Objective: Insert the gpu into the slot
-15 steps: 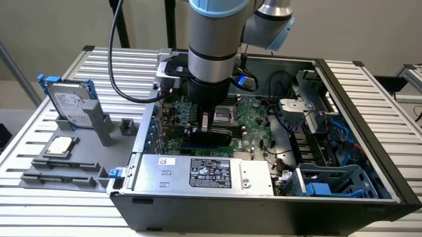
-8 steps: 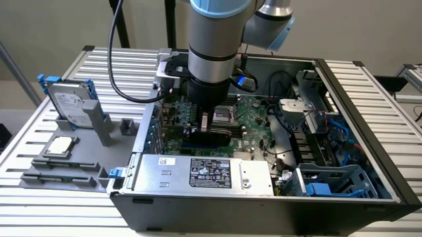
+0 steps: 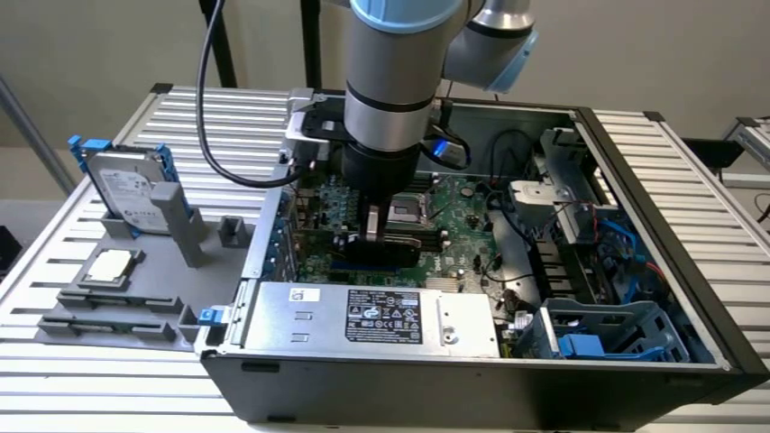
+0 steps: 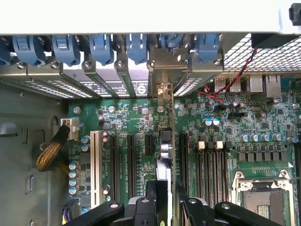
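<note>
**Fingers [image 4: 151,202] clamped on flat black-shrouded gpu [image 3: 382,245] at long bright-blue plastic slot [image 3: 357,269]**

Fingers of the gripper [image 4: 165,207] pinch the card from both faces. Wrist view has it edge-on, running toward the metal rear bracket [image 4: 162,89] at the back wall of the black computer case [image 3: 481,397]. Exterior view: gpu stands upright over the green motherboard [image 3: 463,212], lower edge touching or just above the slot, with a blue sliver showing beneath. Seated or not, cannot tell. Silver labelled power-supply box [image 3: 373,316] lies just beside, on the near side. Judgement: insertion step, probably close to done. To do it well, keep the card vertical with its edge parallel to the slot and the bracket lined up with its rear opening, then press straight down, evenly along the length. Risk: a tilt could jam one end or catch a neighbouring black expansion slot [image 4: 130,160].
</note>
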Controlling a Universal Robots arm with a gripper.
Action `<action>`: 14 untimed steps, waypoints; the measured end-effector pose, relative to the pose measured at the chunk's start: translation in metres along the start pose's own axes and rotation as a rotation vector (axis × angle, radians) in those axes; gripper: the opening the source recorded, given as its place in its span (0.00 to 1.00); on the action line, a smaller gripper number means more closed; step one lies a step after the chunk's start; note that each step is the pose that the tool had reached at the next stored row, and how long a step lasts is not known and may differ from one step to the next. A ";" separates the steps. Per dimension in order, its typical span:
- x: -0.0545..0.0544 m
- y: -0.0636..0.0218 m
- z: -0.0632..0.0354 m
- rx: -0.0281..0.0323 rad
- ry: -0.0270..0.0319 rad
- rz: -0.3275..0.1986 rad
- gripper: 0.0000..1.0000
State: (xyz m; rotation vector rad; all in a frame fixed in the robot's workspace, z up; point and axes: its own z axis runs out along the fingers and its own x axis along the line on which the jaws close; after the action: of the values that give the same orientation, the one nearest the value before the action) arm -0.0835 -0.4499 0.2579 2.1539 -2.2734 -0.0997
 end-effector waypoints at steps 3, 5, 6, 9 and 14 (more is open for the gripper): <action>0.000 -0.0016 -0.0001 -0.0007 0.0002 0.000 0.26; 0.000 -0.0022 0.0000 -0.0008 0.0003 0.000 0.26; 0.000 -0.0022 0.0001 -0.0009 0.0003 0.000 0.26; 0.000 -0.0022 0.0007 -0.0023 0.0005 0.000 0.26; -0.001 -0.0024 0.0009 -0.0035 0.0003 -0.001 0.26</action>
State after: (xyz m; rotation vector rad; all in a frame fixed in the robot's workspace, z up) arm -0.0812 -0.4492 0.2570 2.1531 -2.2703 -0.1032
